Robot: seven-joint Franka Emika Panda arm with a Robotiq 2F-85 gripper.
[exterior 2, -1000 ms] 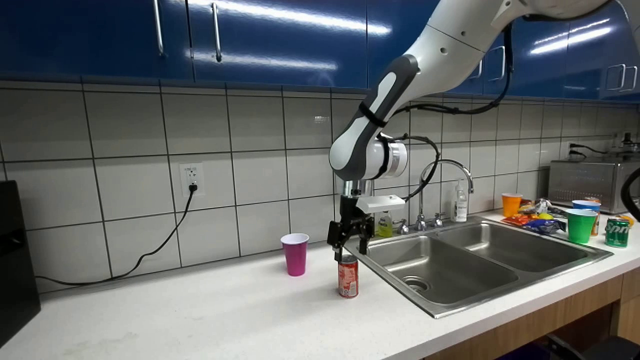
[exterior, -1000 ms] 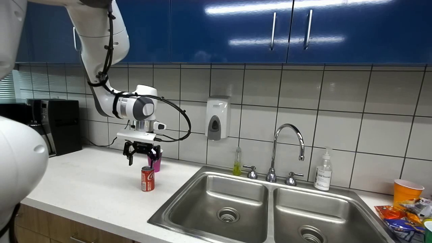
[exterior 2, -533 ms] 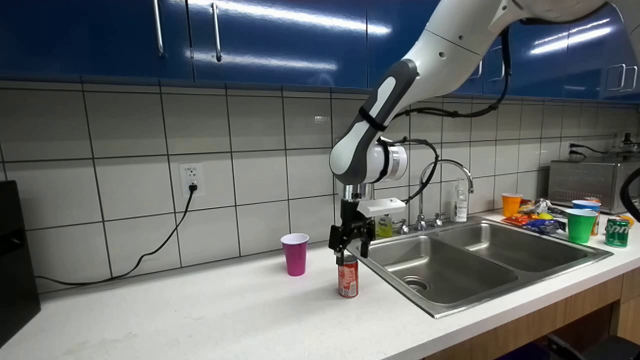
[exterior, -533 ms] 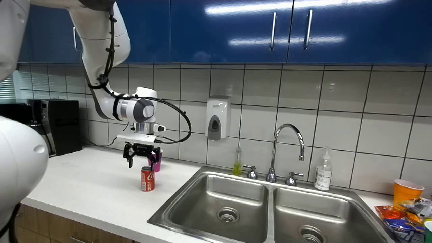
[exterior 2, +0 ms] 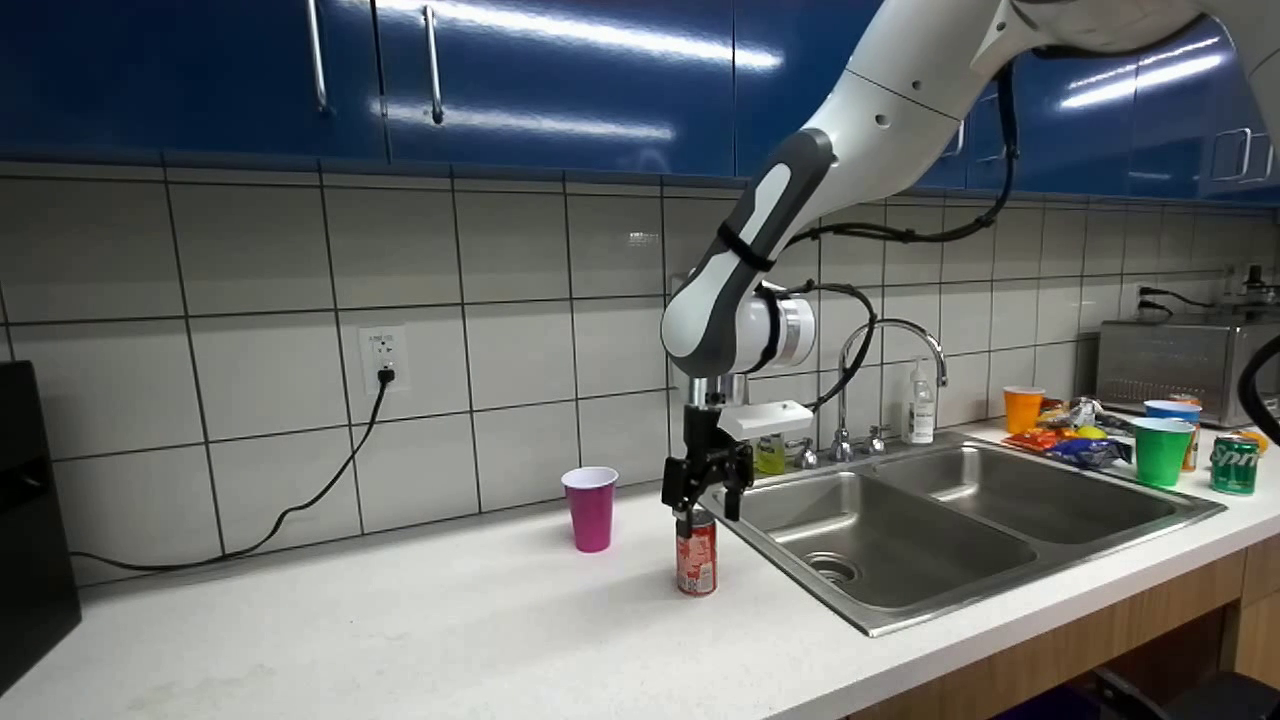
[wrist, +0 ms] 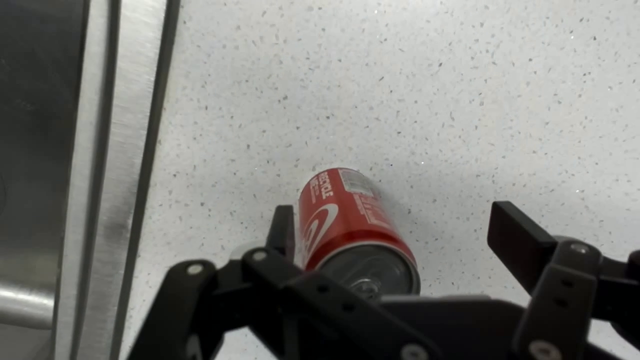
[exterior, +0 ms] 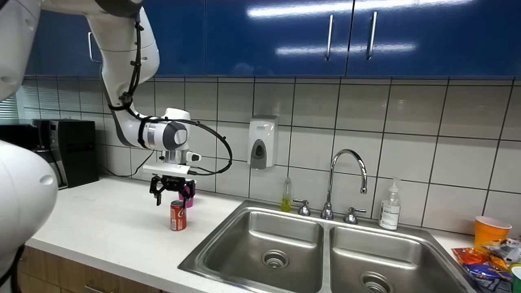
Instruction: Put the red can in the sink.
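Observation:
The red can (exterior: 178,219) stands upright on the white counter, left of the sink; it also shows in an exterior view (exterior 2: 697,567) and in the wrist view (wrist: 345,210). My gripper (exterior: 171,202) is open just above the can, with its fingers pointing down. In the wrist view the gripper (wrist: 393,222) has the can between its fingers, much closer to the left finger; contact cannot be told. A finger linkage hides part of the can's top. The steel double-basin sink (exterior: 240,260) lies beside the can, and its rim (wrist: 122,115) shows in the wrist view.
A pink cup (exterior 2: 590,510) stands behind the can near the wall. A chrome faucet (exterior: 331,183), a yellow-green soap bottle (exterior: 286,195) and a pump bottle (exterior: 390,207) stand along the sink's back. Cups, snack bags and a green can (exterior 2: 1234,463) lie beyond the sink.
My gripper has come down a little toward the can's top and shifted very slightly sideways. It stays open. The can, pink cup and other things have not moved.

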